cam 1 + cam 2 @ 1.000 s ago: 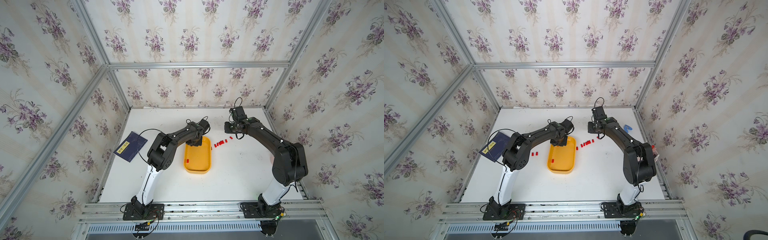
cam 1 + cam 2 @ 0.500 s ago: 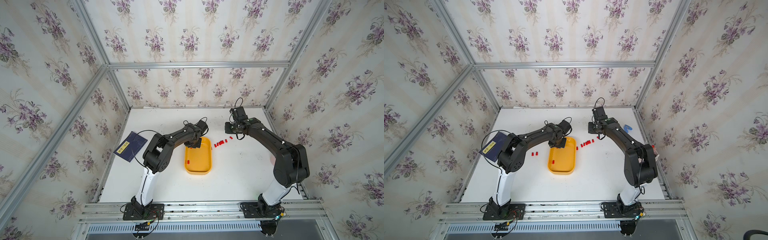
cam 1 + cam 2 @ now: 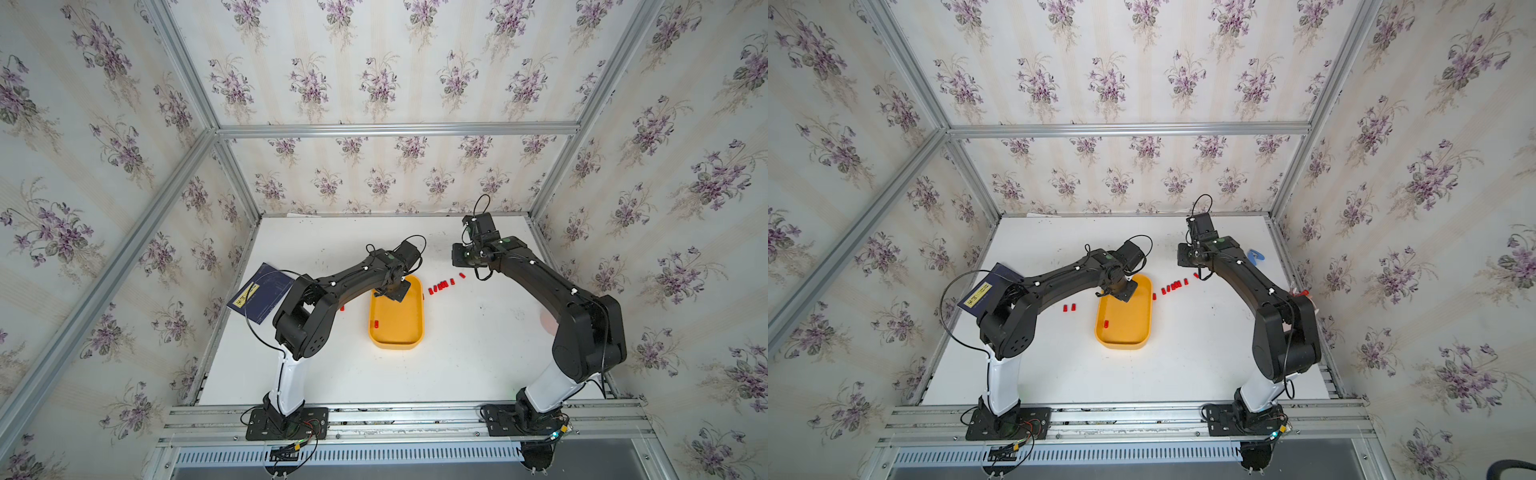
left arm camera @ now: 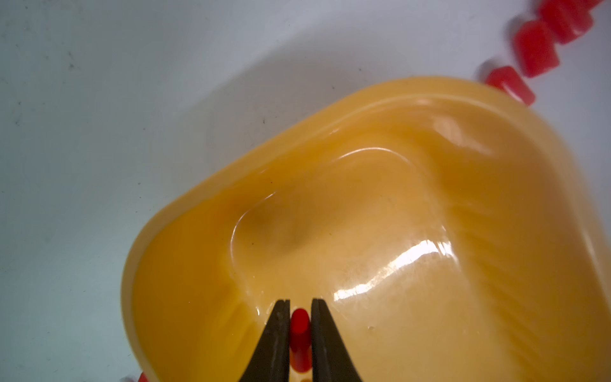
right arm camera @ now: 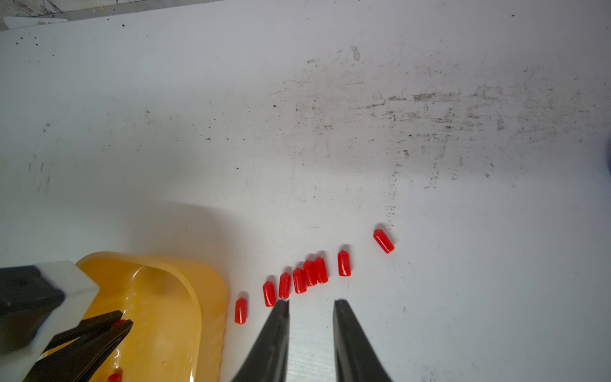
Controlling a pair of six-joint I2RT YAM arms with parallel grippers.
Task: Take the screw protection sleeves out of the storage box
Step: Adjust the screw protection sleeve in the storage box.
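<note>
Barely begun, by my reckoning. 1 loose sleeve (image 3: 376, 324) lies in the near half of the storage box (image 3: 395, 345). Farther on, the left gripper (image 4: 300, 302) pinches a held sleeve (image 4: 300, 325) over the box's far end. On the table (image 3: 457, 353), 2 sleeves (image 3: 1069, 308) lie left of the box and a row of 8 (image 5: 310, 273) right. The right gripper (image 5: 311, 302) is part-open and empty beside the row.

Sleeve row (image 3: 442, 286) close beside storage box (image 3: 395, 344)
</note>
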